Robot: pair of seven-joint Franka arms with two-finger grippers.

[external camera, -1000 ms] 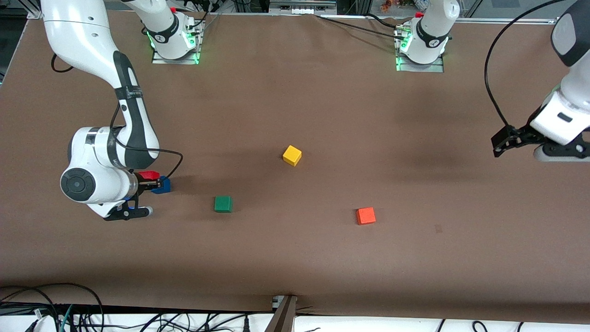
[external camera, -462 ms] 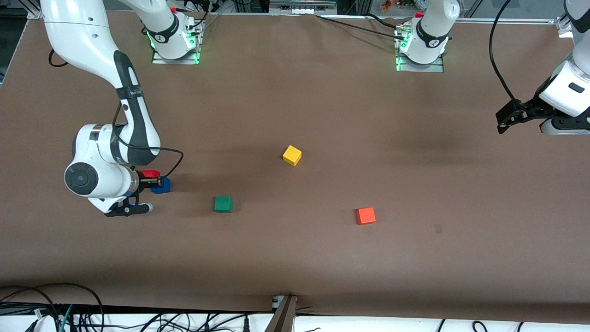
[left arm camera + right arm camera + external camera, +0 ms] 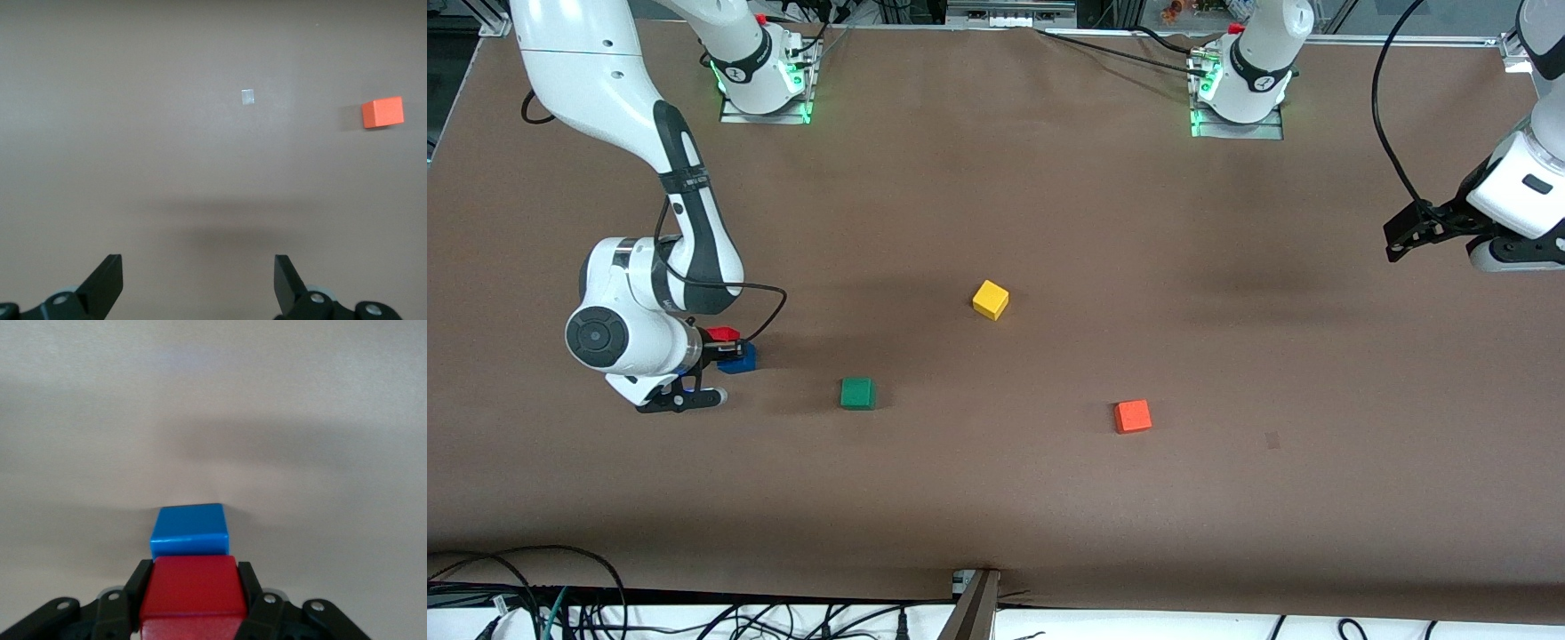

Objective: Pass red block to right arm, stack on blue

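Observation:
My right gripper (image 3: 720, 342) is shut on the red block (image 3: 722, 335), holding it just above the blue cube (image 3: 738, 357), which sits on the table toward the right arm's end. In the right wrist view the red block (image 3: 192, 593) sits between the black fingers (image 3: 136, 585) and overlaps the near part of the blue cube (image 3: 189, 529). My left gripper (image 3: 1405, 238) is open and empty, raised over the table's edge at the left arm's end; its fingertips (image 3: 107, 277) show wide apart in the left wrist view.
A green cube (image 3: 857, 393), a yellow cube (image 3: 991, 300) and an orange cube (image 3: 1133, 415) lie on the brown table. The orange cube also shows in the left wrist view (image 3: 383, 112), with a small pale mark (image 3: 247, 97) on the table.
My right gripper has shifted slightly toward the blue cube with the red block. My left arm pulled back and up toward its end of the table, then nearly stopped.

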